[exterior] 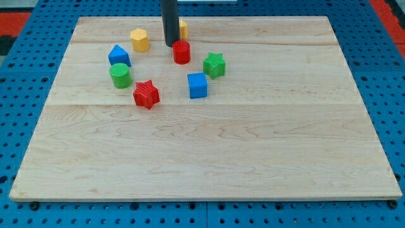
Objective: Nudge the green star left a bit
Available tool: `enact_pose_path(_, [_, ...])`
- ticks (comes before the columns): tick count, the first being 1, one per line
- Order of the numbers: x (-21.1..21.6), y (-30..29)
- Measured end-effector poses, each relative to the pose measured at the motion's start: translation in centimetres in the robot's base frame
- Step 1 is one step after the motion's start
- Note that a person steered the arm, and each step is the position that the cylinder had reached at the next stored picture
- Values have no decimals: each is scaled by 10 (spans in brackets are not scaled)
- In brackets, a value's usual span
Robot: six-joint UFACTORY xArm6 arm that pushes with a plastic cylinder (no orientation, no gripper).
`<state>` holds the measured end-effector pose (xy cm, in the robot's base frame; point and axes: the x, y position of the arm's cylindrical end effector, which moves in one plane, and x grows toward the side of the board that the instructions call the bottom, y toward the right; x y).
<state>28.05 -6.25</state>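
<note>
Green star: lay on the wooden counter, toward the view's right and slightly toward the view's bottom from my tip, apart from it. No hand showed in the view; the arm ended in a plain dark rod, so no open or closed state could be told.

Red cylinder: stood between my tip and the green star, just beside the tip on its right and lower side; whether they touched could not be told.

Blue cube: sat below the green star, near it, lower right of the tip.

Yellow block: shape unclear, half hidden behind the rod, just right of it.

Yellow hexagonal block: rested left of the tip, near it.

Blue block: lay farther left and a little lower.

Green cylinder: stood just below the blue block.

Red star: lay lower left of the tip, right of the green cylinder.
</note>
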Motion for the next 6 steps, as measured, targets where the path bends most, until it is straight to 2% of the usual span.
enact_pose_path(2, [27, 50])
enact_pose_path(3, [32, 49])
enact_pose_path(4, [16, 80])
enact_pose_path(5, [-2, 142])
enact_pose_path(6, [34, 151])
